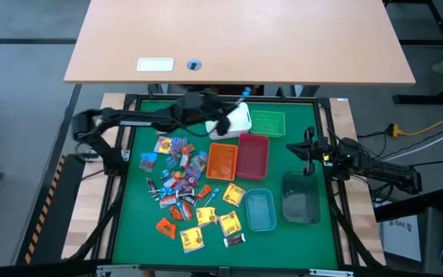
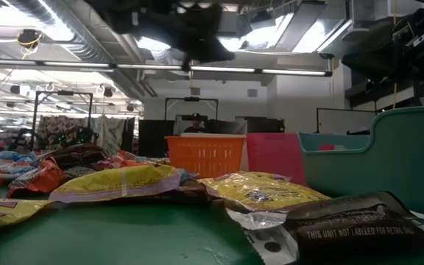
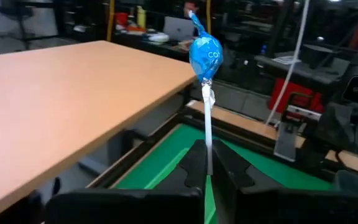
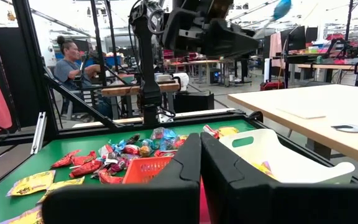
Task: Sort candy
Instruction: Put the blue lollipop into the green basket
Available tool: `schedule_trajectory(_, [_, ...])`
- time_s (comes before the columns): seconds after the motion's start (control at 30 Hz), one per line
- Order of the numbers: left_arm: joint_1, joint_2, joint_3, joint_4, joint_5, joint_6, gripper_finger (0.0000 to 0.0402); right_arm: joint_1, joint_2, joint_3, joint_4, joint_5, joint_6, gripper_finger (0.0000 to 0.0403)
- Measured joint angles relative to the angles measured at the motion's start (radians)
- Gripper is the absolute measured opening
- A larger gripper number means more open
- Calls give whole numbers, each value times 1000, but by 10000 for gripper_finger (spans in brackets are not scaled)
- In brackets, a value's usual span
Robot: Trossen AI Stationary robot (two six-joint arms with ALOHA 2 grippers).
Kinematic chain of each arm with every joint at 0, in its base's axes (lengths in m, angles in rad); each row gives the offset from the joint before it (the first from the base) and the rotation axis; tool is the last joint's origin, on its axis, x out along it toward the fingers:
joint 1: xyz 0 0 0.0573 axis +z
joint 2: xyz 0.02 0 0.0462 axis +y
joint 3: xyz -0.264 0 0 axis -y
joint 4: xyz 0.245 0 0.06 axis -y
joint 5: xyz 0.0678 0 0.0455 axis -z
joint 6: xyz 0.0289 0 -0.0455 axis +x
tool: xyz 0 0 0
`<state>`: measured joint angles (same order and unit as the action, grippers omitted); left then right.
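Note:
The candy is a heap of small wrapped sweets on the green mat, left of the bins. My left gripper is shut on a blue-wrapped lollipop and is raised over the white bin at the mat's far side. In the high view the lollipop's head shows just beyond that bin. The right wrist view shows the lollipop high above the table. My right gripper waits shut near the mat's right edge, touching nothing. My left gripper pinches the lollipop's white stick between its two fingers, near the stick's free end. The stick runs on forward past the fingertips, with the blue head at its outer end. The lollipop is lifted clear of the table and bins.
Green bin sits right of the white one. Orange bin and red bin stand mid-mat, with the teal bin and clear bin nearer. A wooden table lies beyond the mat. A person sits in the room.

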<state>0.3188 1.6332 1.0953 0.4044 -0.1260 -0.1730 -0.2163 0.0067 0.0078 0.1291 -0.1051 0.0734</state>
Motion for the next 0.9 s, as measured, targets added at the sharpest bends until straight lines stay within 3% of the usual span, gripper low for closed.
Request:
schedule_trajectory(0.47, [-45, 480, 386, -3, 17, 0, 0, 0, 0, 0, 0, 0, 0, 3])
schedule_trajectory(0.7, [-43, 581, 429, -2, 9, 0, 0, 0, 0, 0, 0, 0, 0, 3])
schedule_trajectory(0.9, [-36, 601, 430, -4, -67, 1, 0, 0, 0, 0, 0, 0, 0, 3])
